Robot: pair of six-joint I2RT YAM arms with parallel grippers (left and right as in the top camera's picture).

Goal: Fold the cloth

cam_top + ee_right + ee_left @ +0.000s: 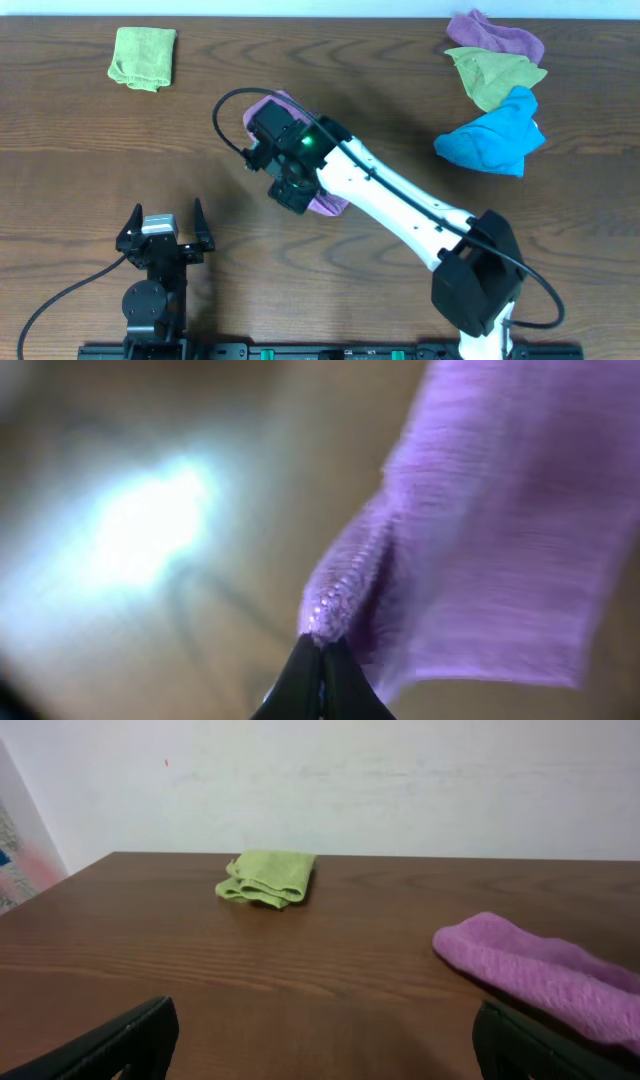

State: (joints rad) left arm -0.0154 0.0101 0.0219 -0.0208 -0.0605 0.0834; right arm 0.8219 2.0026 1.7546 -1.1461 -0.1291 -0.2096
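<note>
The purple cloth (327,206) lies mid-table, mostly hidden under my right arm in the overhead view. It shows at the right of the left wrist view (540,975). My right gripper (290,190) is shut on an edge of the purple cloth (480,530), which hangs from the pinched fingertips (320,650); that view is blurred. My left gripper (164,232) is open and empty near the front edge, left of the cloth, its fingers wide apart (320,1040).
A folded green cloth (143,57) lies at the back left, also in the left wrist view (267,878). A pile of purple (495,36), green (492,76) and blue (495,135) cloths sits at the back right.
</note>
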